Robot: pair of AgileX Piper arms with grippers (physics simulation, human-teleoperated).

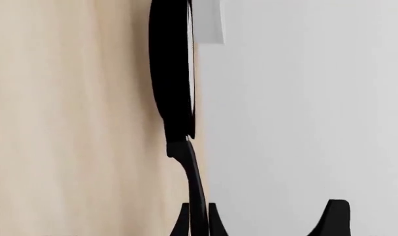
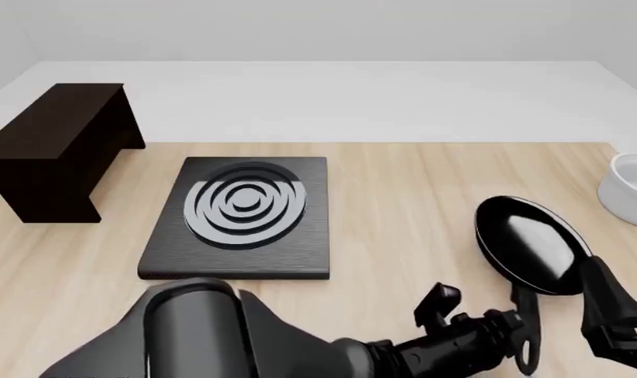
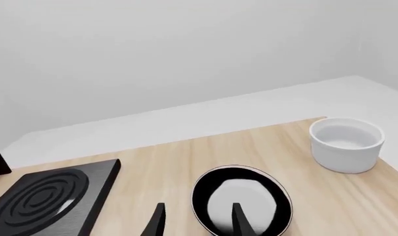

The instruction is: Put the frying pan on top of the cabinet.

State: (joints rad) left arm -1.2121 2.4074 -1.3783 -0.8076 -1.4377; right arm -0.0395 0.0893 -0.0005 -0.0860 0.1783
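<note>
1. We see the frying pan [image 2: 531, 244] held tilted up from the light wooden worktop [image 2: 402, 205], well to the right of the stove plate [image 2: 242, 216], its handle pointing back toward the arms.
2. The left claw [image 2: 523, 335] reaches across from the left to that handle; in the left wrist view its fingers [image 1: 215, 221] are closed on the thin handle, one pad on each side.
3. The right claw [image 3: 195, 221] hovers just this side of the pan, fingers parted, holding nothing.
4. A white bowl [image 2: 631, 189] stands right of the stove plate, beyond the pan, at the worktop's right edge.
5. The cabinet [image 2: 56, 150] stands left of the stove plate, apart from it, its flat top bare.
</note>
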